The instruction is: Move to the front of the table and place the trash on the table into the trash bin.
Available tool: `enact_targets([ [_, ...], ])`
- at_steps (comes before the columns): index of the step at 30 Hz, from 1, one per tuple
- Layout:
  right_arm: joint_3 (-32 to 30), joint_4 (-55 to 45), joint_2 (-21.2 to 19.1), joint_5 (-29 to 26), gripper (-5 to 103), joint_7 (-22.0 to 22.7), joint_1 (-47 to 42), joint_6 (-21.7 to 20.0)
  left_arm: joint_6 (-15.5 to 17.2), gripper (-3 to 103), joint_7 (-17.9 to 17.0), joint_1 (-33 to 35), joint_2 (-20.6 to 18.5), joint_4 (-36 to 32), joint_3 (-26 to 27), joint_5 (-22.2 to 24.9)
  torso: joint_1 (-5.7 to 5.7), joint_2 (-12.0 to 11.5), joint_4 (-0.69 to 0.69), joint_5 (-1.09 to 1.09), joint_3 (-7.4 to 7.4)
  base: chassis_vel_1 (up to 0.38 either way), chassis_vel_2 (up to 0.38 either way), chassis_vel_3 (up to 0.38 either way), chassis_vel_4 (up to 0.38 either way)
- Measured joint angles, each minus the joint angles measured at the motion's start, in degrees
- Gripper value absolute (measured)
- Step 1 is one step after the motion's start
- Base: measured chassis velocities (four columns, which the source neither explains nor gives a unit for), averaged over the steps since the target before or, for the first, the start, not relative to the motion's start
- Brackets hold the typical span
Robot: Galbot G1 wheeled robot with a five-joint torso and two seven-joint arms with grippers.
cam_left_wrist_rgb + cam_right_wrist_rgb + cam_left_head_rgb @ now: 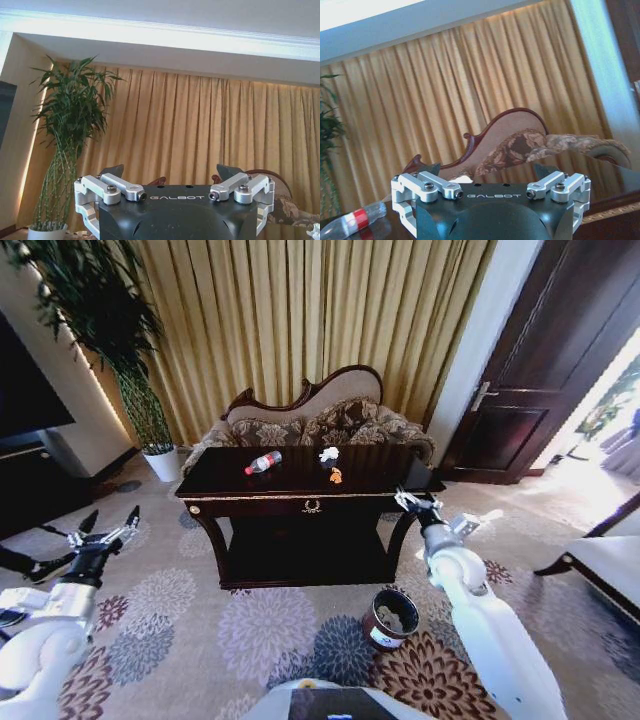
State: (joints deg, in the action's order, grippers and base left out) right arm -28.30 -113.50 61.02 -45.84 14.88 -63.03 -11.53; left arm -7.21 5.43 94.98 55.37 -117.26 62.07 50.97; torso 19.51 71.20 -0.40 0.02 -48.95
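Nearest the head camera is the trash bin (pixel 389 618), standing on the floral carpet (pixel 250 630) just in front of the table's right front leg, with something pale inside it. Behind it stands the table (pixel 300 506). On the tabletop lie the plastic bottle (pixel 263 462) on its side left of centre, the crumpled white paper (pixel 329 454) right of centre, and the orange scrap (pixel 336 476) just in front of the paper. The right gripper (pixel 408 501) is raised beside the table's front right corner, fingers apart and empty. The left gripper (pixel 103 530) hangs over the carpet well left of the table, fingers spread and empty. A sofa (pixel 330 420) stands behind the table.

Left wrist view: the left gripper (pixel 172 172) points at the curtain (pixel 200 135) and a potted plant (pixel 70 130), jaws apart.

Right wrist view: the right gripper (pixel 487 172) has its jaws apart, facing the sofa (pixel 520 145); the plastic bottle (pixel 352 221) lies on the dark tabletop to one side.
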Motion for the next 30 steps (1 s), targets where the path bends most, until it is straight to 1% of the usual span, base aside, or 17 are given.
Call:
enact_targets([
  [4,0.07,-0.02,-0.13,1.08,100,-1.54,-0.30,-0.04,0.29,100,-0.12,-0.10,-0.44,-0.19,0.00,0.00,0.00,0.00,-0.01,0.00,0.00,0.000,0.000,0.000,0.000],
  [6,-0.44,-0.08,-0.72,3.15,100,-3.50,-1.00,-0.62,0.41,100,-0.12,-0.28,-0.68,-0.22,-0.25,-0.08,0.00,0.00,-0.01,0.00,0.00,0.000,0.000,0.000,0.000],
  [8,-0.59,-0.21,-1.01,3.70,100,-3.85,-1.17,-1.07,0.47,100,-0.12,-0.37,-0.67,-0.31,-0.51,-0.18,0.00,0.00,-0.02,0.00,0.00,0.000,0.000,0.000,0.000],
  [14,-0.70,-0.37,-1.55,4.01,100,-3.94,-0.97,-1.80,0.87,100,-0.08,-0.56,-0.39,-1.06,-1.36,-0.82,-0.01,0.00,0.00,-0.01,0.00,0.000,0.000,0.000,0.000],
  [21,-0.62,-0.41,-1.63,3.98,100,-3.75,-1.01,-2.24,0.99,100,-0.08,-0.37,-0.54,-1.16,-1.09,-0.84,-0.02,0.01,0.00,0.00,0.01,-0.021,0.024,0.033,-0.024],
  [30,-0.53,-0.67,-1.90,3.90,100,-3.71,-0.87,-2.79,1.03,100,-0.02,-0.42,-0.50,-0.92,-1.38,-0.89,-0.02,0.01,-0.01,-0.01,0.01,-0.182,0.178,0.153,-0.169],
])
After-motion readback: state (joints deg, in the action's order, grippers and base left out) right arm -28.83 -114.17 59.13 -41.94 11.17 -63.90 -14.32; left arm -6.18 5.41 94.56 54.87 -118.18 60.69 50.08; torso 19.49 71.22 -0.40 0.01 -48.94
